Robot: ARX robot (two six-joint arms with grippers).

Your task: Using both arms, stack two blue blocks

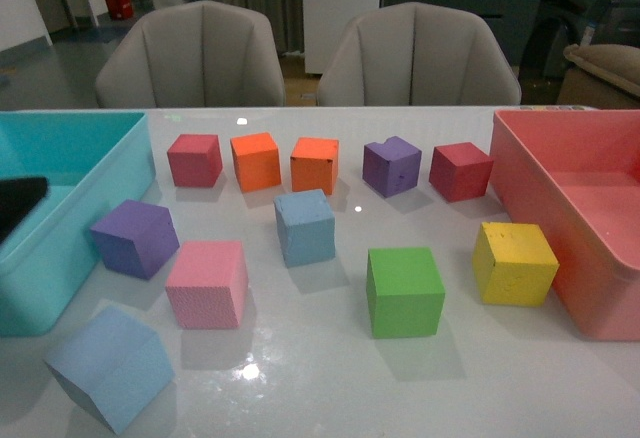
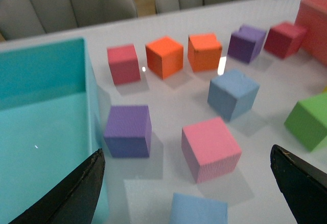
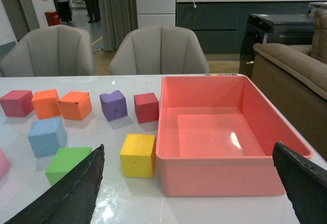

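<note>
White desk (image 1: 330,398): left gripper (image 2: 186,152), right gripper (image 3: 189,149) wide open, empty. Front-left-corner blue block (image 1: 108,366) nearest left gripper; mid-desk blue block (image 1: 305,226) apart.

Along the far edge of the white table (image 1: 320,388), there's a row of five: a red cube (image 1: 194,159), an orange cube (image 1: 256,161), a second orange cube (image 1: 314,164) just beside it, a notched purple cube (image 1: 391,166), then a dark red cube (image 1: 460,171). The teal bin (image 1: 120,173) sits at the left edge, open on top. The salmon bin (image 1: 520,178) takes the right edge. Near the teal bin's wall sits a plain purple cube (image 1: 135,237), turned at an angle, with a pink cube (image 1: 206,283) close by toward the front edge. A green cube (image 1: 404,291) stands mid-table toward the front, and a yellow cube (image 1: 514,263) stands near the salmon bin's wall. Beyond the far edge are a left grey chair (image 1: 192,56) and a right grey chair (image 1: 418,55), side by side.
</note>
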